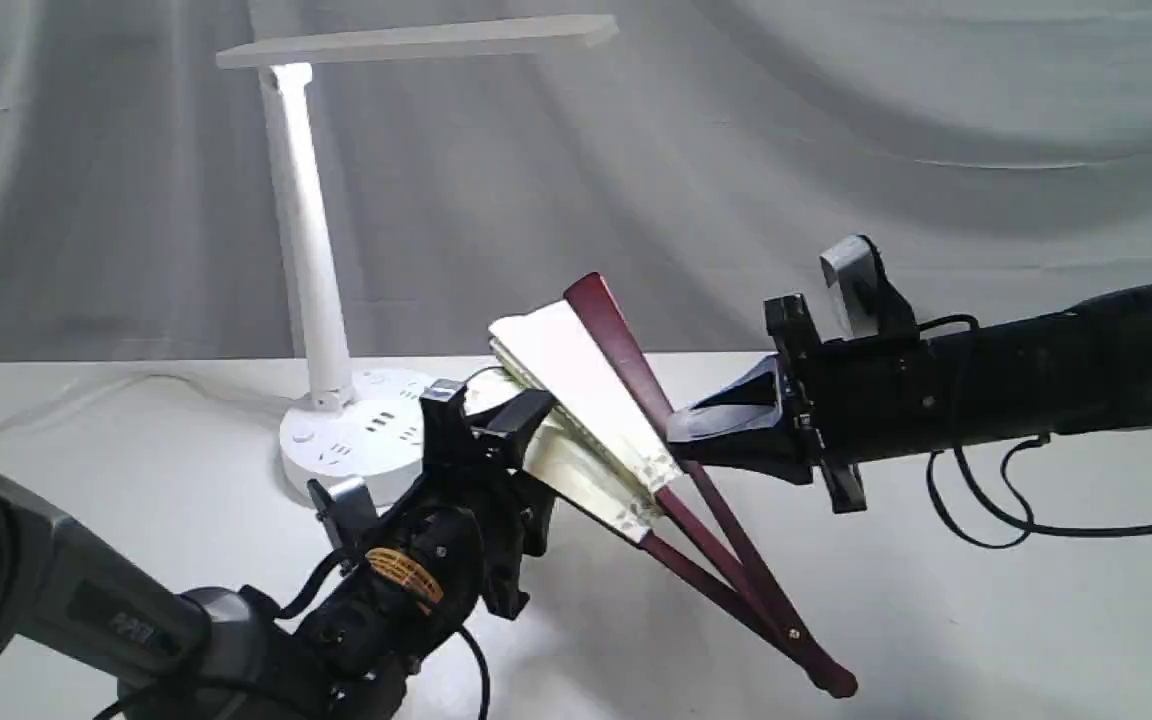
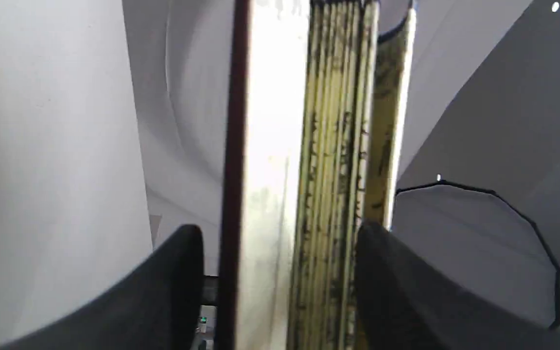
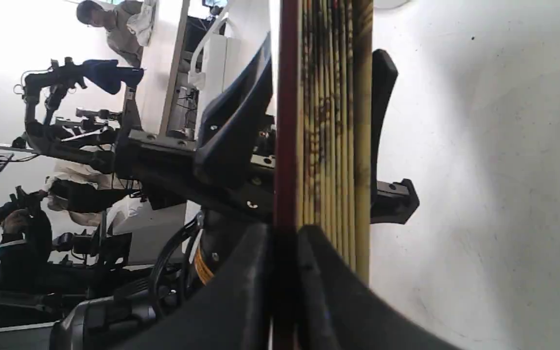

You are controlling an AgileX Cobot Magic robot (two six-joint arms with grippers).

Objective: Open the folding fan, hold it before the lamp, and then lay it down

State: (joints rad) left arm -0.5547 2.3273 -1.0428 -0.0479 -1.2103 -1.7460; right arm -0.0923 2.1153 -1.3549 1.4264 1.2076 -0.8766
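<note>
Pinching the folding fan (image 1: pixel 586 385) beside the lamp (image 1: pixel 306 230): right gripper (image 1: pixel 681 430). Left gripper (image 1: pixel 491 405) straddles it, released; close squarely before spreading

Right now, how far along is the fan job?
Done: the right pincer is clamped on one red guard of the fan. In hand: opening. Only a narrow wedge is spread, and the left pincer stands open around the pleats that are not yet spread. Left: spread it fully, hold it before the lamp, then lay it down.
</note>
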